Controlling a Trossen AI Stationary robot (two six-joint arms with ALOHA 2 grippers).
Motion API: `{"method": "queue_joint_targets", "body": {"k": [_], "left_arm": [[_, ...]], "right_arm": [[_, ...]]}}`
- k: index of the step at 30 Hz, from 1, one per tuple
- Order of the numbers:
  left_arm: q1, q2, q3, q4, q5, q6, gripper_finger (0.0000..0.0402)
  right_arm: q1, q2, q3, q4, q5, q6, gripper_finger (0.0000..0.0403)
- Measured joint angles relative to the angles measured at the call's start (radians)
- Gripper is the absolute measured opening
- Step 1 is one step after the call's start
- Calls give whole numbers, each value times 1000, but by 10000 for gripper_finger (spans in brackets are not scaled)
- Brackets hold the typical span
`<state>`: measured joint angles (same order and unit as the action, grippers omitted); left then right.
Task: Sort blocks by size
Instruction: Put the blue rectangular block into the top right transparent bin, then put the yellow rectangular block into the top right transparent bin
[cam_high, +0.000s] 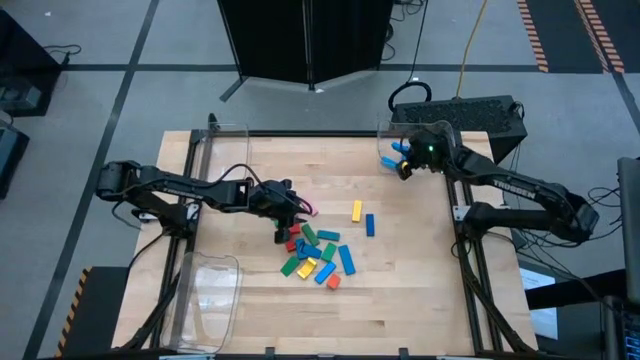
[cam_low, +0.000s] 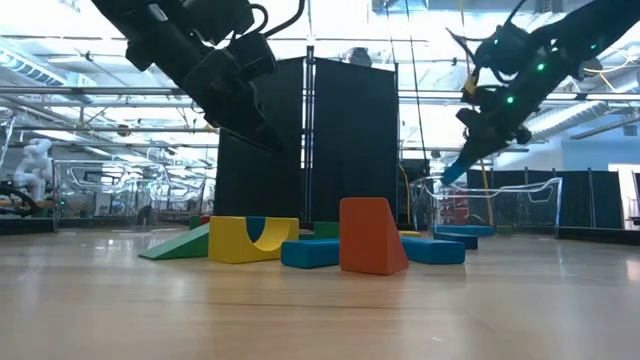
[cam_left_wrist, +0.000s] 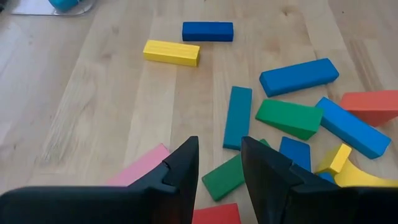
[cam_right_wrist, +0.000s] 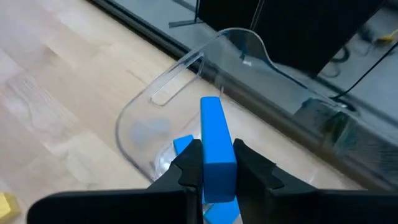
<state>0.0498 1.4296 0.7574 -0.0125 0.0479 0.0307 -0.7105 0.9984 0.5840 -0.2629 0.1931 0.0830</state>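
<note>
On the pale wooden table (cam_high: 400, 300), upper right, my right gripper (cam_right_wrist: 217, 163) clamps a long blue block (cam_right_wrist: 214, 140) over the clear plastic bin (cam_right_wrist: 186, 68), next needing release; my left gripper (cam_left_wrist: 219, 165), jaws apart and empty, hovers over the centre pile of coloured blocks (cam_high: 315, 255).

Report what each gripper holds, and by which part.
The right gripper pinches a long blue block near one end, over the clear bin. The left gripper holds nothing.
</note>
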Motion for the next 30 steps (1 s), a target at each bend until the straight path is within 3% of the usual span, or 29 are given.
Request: {"method": "queue_joint_targets", "body": {"k": [8,18,30], "left_arm": [[0,0,0,7,0,0,122],[1,0,0,-1,-5,0,122],[1,0,0,-68,-39,-8,122]], "right_arm": [[-119,144,0,25,-98,-1,49],[-142,285,0,177,-147,41,55],[-142,261,0,182,-143,63,152]]}}
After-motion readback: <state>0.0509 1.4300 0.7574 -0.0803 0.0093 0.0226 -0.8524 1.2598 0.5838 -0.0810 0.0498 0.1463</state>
